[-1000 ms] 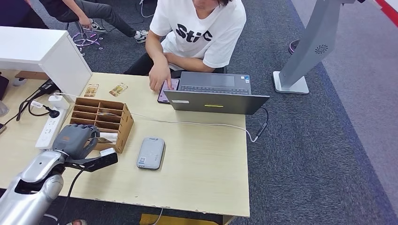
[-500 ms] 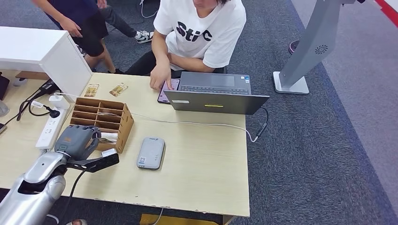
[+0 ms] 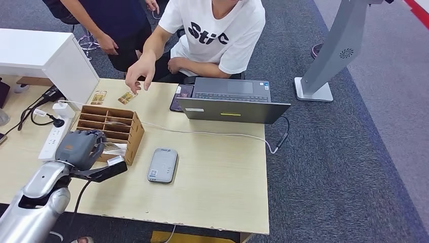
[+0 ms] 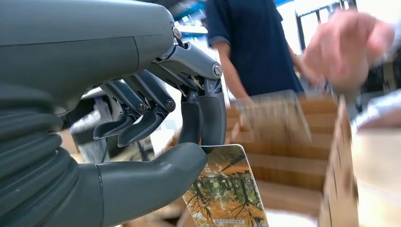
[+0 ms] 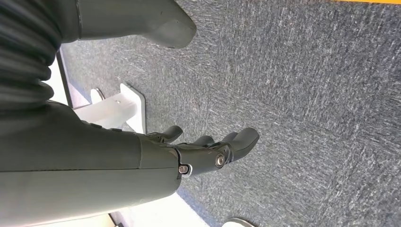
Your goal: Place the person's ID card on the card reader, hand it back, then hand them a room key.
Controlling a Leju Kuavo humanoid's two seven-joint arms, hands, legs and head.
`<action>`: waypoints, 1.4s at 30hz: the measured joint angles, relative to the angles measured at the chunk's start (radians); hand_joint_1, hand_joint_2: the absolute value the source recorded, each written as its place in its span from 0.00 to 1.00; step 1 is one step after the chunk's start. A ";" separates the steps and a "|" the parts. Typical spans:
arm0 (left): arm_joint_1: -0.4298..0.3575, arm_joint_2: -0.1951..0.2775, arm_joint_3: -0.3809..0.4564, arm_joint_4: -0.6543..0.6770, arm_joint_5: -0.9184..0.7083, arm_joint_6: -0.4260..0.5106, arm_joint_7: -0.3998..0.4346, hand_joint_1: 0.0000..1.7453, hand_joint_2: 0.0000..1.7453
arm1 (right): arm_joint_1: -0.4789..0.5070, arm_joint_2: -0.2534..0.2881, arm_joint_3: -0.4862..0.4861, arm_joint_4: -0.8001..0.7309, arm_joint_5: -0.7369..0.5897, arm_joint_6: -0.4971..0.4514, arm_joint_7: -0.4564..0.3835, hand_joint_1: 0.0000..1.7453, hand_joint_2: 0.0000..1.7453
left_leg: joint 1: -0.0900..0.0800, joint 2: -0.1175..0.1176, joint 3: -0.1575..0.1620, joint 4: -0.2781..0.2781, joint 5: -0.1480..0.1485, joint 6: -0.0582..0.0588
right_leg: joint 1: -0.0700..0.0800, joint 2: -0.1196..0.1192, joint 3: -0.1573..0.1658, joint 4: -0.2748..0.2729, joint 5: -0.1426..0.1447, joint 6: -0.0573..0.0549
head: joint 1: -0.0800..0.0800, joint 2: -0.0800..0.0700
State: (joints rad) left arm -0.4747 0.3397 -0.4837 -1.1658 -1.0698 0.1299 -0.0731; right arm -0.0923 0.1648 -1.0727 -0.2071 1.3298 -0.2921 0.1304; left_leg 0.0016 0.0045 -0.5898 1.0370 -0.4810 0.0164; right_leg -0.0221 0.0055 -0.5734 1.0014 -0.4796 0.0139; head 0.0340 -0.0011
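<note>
On the table (image 3: 217,172), the left hand (image 3: 78,148) sits at the front of a brown card box (image 3: 109,125) with many slots. Its thumb and a finger pinch a card (image 4: 226,189) with a picture of yellow trees on it. Other fingers (image 4: 142,111) are curled above the card and do not touch it. From the head view, a bit of the card (image 3: 112,147) shows just beside the hand, at the box's front edge.

A grey card reader (image 3: 163,165) lies flat on the table, near the box and apart from the hand. Nothing lies on it.

At the far side of the table sits a person (image 3: 215,30) in a white shirt, behind an open laptop (image 3: 231,100). A phone (image 3: 181,97) lies just beside the laptop. The person's hand (image 3: 139,73) reaches out above two small cards (image 3: 113,96) that lie on the table behind the box. Another person in dark clothes (image 3: 119,25) stands near.

A white power strip (image 3: 54,136) with cords lies on the table beside the box.

Down by the grey carpet (image 5: 302,85), the right hand (image 5: 208,151) hangs with its fingers loosely apart and holds nothing.
</note>
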 joint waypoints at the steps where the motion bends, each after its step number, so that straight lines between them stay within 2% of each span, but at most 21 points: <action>1: -0.001 0.000 0.009 -0.013 0.001 0.004 0.000 1.00 1.00 | 0.000 0.000 0.000 0.000 0.000 0.000 0.000 0.00 1.00 | 0.000 0.000 0.000 0.000 0.000 0.000 | 0.000 0.000 0.000 0.000 0.000 0.000 | 0.000 0.000; 10: -0.004 -0.009 0.069 -0.129 -0.043 0.100 0.000 1.00 1.00 | 0.000 0.000 0.000 0.000 0.003 0.000 -0.004 0.00 1.00 | 0.000 0.000 0.000 0.000 0.000 0.000 | 0.000 0.000 0.000 0.000 0.000 0.000 | 0.000 0.000; 18: -0.006 -0.015 0.096 -0.190 -0.044 0.107 0.000 1.00 1.00 | 0.000 0.000 0.000 0.000 0.003 -0.001 -0.008 0.00 1.00 | 0.000 0.000 0.000 0.000 0.000 0.000 | 0.000 0.000 0.000 0.000 0.000 0.000 | 0.000 0.000; 36: -0.007 -0.020 0.123 -0.212 -0.052 0.111 -0.002 1.00 1.00 | 0.000 0.000 0.000 0.000 0.003 -0.003 -0.008 0.00 1.00 | 0.000 0.000 0.000 0.000 0.000 0.000 | 0.000 0.000 0.000 0.000 0.000 0.000 | 0.000 0.000; 42: -0.041 -0.018 0.162 -0.204 -0.052 0.108 -0.004 1.00 1.00 | 0.000 0.000 0.000 0.000 0.003 -0.007 -0.008 0.00 1.00 | 0.000 0.000 0.000 0.000 0.000 0.000 | 0.000 0.000 0.000 0.000 0.000 0.000 | 0.000 0.000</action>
State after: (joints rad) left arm -0.5156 0.3212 -0.3215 -1.3697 -1.1216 0.2379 -0.0774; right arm -0.0923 0.1649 -1.0727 -0.2071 1.3325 -0.2988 0.1225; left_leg 0.0016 0.0044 -0.5900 1.0370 -0.4811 0.0164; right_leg -0.0220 0.0054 -0.5738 1.0014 -0.4797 0.0139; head 0.0339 -0.0011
